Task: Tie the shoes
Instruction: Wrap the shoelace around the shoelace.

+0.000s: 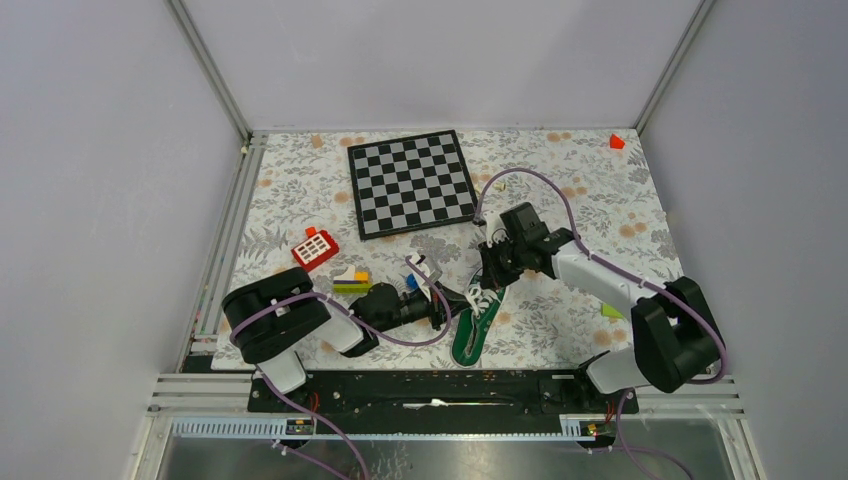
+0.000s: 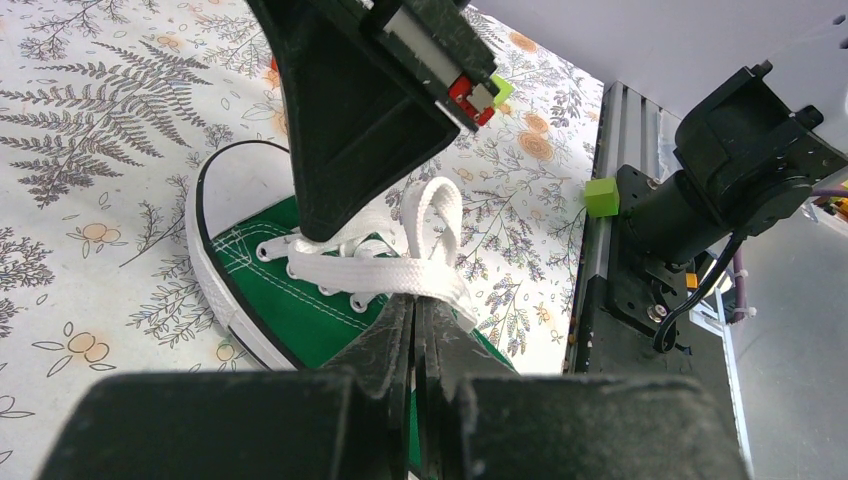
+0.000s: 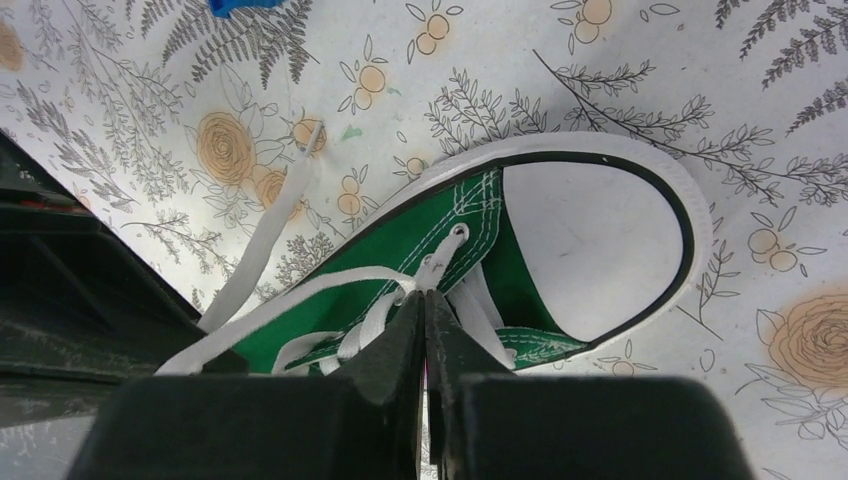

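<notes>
Near the table's near edge, a little right of its middle, the green shoe stands on its sole on the flowered cloth, with both arms bent in over its laced front. The left gripper comes in from the left, its jaws pressed together with a loop of the white laces pinched at their tips. The right gripper hangs just beside it from the far right, its jaws likewise closed on the laces by the front eyelets, while a chessboard lies well apart toward the far edge.
</notes>
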Controlling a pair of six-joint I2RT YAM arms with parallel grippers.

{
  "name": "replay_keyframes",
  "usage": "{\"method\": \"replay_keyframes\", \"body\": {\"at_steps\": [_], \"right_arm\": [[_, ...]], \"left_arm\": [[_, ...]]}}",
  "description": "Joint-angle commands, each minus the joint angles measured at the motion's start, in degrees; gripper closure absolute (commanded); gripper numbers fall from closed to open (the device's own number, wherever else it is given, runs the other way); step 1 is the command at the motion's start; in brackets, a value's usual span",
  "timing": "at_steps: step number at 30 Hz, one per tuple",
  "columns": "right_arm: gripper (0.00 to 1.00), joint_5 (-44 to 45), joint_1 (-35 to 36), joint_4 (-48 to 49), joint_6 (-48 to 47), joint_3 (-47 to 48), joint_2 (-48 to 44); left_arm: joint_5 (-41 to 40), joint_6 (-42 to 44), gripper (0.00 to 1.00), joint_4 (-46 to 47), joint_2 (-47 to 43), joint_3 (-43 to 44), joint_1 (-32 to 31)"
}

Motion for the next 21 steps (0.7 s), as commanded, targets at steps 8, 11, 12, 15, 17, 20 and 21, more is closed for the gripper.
{"method": "replay_keyframes", "body": {"at_steps": [8, 11, 12, 15, 17, 20, 21], "right_arm": [[1.0, -1.7, 0.0, -0.5, 3.0, 0.5, -8.6], [1.0, -2.5, -0.1, -1.9, 3.7, 0.0, -9.8], [1.0, -2.8, -0.1, -2.5, 4.3, -0.5, -10.2], [1.0, -3.1, -0.1, -2.8, 6.4, -2.8, -11.9], [1.0, -3.3, 0.0, -2.8, 8.4, -4.5, -12.9], [1.0, -2.5, 0.0, -2.4, 12.7, -7.1, -14.9], [1.0, -2.0, 0.0, -2.3, 14.2, -8.0, -15.8]], "left_arm": [[-1.7, -0.6, 1.0, 4.3, 0.5, 1.4, 0.2], [-3.3, -1.0, 1.0, 4.3, 0.3, 1.4, 0.2], [-3.6, -1.2, 1.0, 4.3, 0.2, 1.5, 0.2], [-4.1, -1.4, 1.0, 3.9, 0.1, 1.7, 0.2], [-4.4, -1.6, 1.0, 3.9, 0.1, 1.5, 0.2], [-4.9, -2.0, 1.0, 4.1, 0.1, 1.1, 0.2], [-5.1, -2.2, 1.0, 4.1, 0.0, 1.0, 0.2]]}}
